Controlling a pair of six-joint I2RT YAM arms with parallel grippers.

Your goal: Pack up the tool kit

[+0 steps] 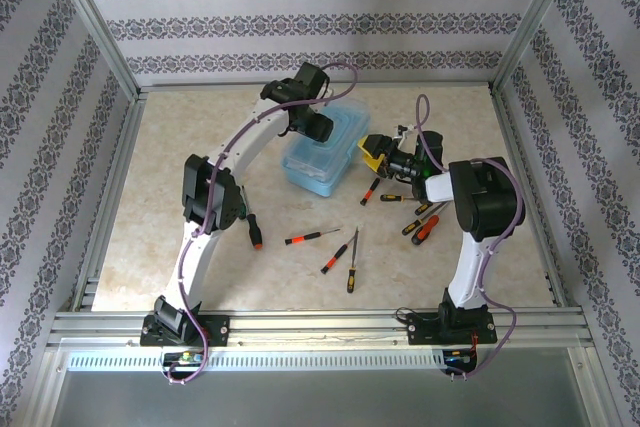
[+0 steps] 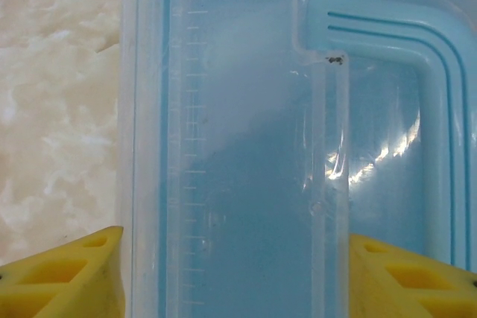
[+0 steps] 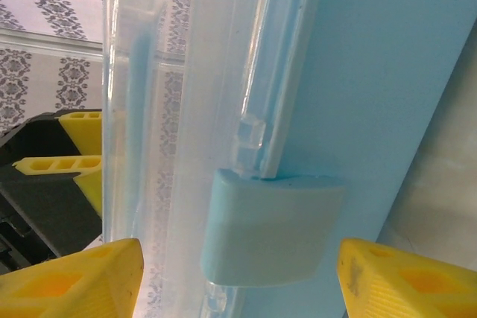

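The light-blue tool box (image 1: 322,154) with a clear lid stands at the back middle of the table. My left gripper (image 1: 316,128) has just closed on it; its yellow fingers (image 2: 63,273) hold the edge of the clear lid (image 2: 238,132), beside the blue handle (image 2: 417,50). My right gripper (image 1: 374,151) is at the box's right side, open, with the blue latch (image 3: 268,232) between its yellow fingertips (image 3: 410,284), not touching either. Several screwdrivers lie loose on the table: a black-and-red one (image 1: 251,230), a red one (image 1: 310,236) and an orange-handled one (image 1: 352,267).
More screwdrivers lie under and beside my right arm (image 1: 420,224), and one (image 1: 370,190) lies just in front of the box. The left gripper's yellow fingers (image 3: 82,150) show at the box's lid. Aluminium frame rails (image 1: 320,319) and patterned walls enclose the table.
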